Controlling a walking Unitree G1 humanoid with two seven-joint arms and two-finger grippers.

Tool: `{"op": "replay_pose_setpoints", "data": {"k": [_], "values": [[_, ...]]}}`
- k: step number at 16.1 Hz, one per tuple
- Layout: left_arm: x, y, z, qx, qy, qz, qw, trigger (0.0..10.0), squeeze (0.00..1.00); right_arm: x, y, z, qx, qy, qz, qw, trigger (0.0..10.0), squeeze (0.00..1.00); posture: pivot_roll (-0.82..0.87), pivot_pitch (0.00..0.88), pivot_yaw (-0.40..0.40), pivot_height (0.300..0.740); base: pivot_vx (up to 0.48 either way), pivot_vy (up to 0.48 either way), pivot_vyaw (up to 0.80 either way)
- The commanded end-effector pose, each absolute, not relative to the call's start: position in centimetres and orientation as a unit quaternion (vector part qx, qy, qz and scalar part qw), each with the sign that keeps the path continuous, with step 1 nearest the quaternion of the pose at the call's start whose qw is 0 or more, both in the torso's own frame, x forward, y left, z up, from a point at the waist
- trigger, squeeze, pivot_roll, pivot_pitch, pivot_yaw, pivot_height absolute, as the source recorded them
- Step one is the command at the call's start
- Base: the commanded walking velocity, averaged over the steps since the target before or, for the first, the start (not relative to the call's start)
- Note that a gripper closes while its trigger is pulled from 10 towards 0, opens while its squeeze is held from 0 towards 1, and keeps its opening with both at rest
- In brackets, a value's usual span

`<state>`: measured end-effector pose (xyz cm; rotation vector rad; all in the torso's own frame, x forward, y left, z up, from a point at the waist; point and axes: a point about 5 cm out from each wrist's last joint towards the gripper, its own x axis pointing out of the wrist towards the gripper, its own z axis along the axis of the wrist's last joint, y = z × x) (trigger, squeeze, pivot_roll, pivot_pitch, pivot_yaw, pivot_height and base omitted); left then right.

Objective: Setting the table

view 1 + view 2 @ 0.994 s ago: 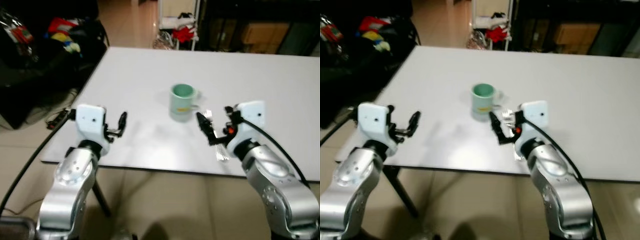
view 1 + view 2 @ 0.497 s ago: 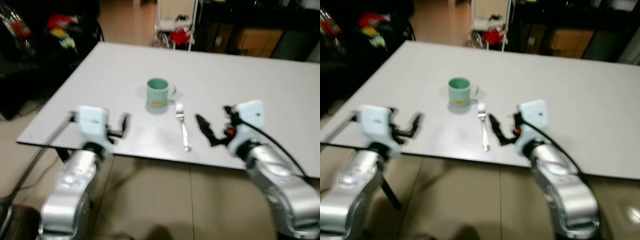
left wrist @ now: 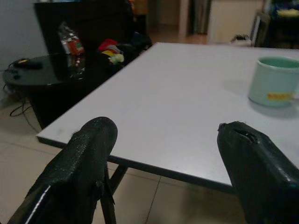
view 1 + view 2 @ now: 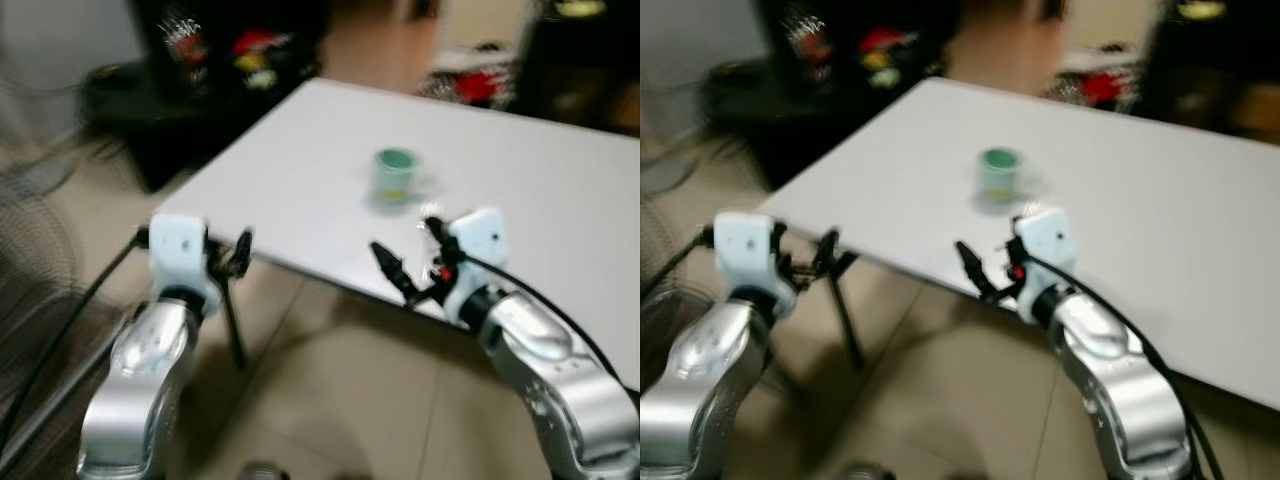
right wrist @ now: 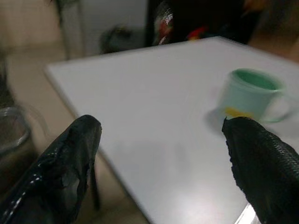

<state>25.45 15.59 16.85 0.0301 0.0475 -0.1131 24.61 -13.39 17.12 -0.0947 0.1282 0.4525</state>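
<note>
Both spread wide, empty: left gripper (image 3: 163,163) & right gripper (image 5: 163,163) short of table (image 4: 300,190), green mug (image 4: 397,177) beyond.

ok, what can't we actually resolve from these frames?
- Fork: a pale sliver at the right wrist view's corner beside the mug may be it; cut off by the edge and a finger.
- Mug print: a yellow smear in the left wrist view; too small to read.
- Clutter on the dark furniture past the table: motion blur in both eye views.
- Right gripper and left gripper: blurred in the eye views.
</note>
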Motion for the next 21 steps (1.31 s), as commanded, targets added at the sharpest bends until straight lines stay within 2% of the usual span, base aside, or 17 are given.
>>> {"op": "replay_pose_setpoints", "data": {"k": [1,6,14,15,16,21], "values": [[25.5,15.7,16.5,0.000,0.040,-0.054,0.998,10.0,0.00,24.7,-13.4,18.1,-0.040,0.044,0.220,0.974,10.0,1.00,0.07,0.000,0.001,0.740,0.000,0.000,0.80],[25.2,15.6,16.2,0.026,0.035,-0.057,0.997,10.0,0.00,24.6,-13.4,17.7,-0.050,0.044,0.230,0.971,10.0,1.00,0.08,0.000,-0.012,0.740,0.000,0.000,0.80],[25.2,15.6,15.8,0.009,0.053,-0.059,0.997,10.0,0.00,24.3,-13.1,17.2,-0.040,0.055,0.231,0.971,10.0,1.00,0.07,0.000,-0.003,0.740,0.000,0.000,0.80],[25.1,15.3,15.7,0.000,0.058,-0.066,0.996,10.0,0.45,24.3,-13.4,17.2,-0.046,0.056,0.227,0.971,10.0,1.00,0.07,0.000,0.002,0.740,0.000,0.000,0.80],[25.2,14.9,15.5,-0.004,0.059,-0.073,0.996,10.0,1.00,24.4,-13.6,17.1,-0.044,0.055,0.221,0.973,10.0,1.00,0.06,0.000,0.008,0.740,0.000,0.000,0.80],[25.4,14.9,15.7,-0.007,0.056,-0.071,0.996,10.0,1.00,24.1,-14.0,17.2,-0.046,0.056,0.216,0.974,10.0,1.00,0.06,0.000,0.006,0.740,0.000,0.000,0.80]]}}
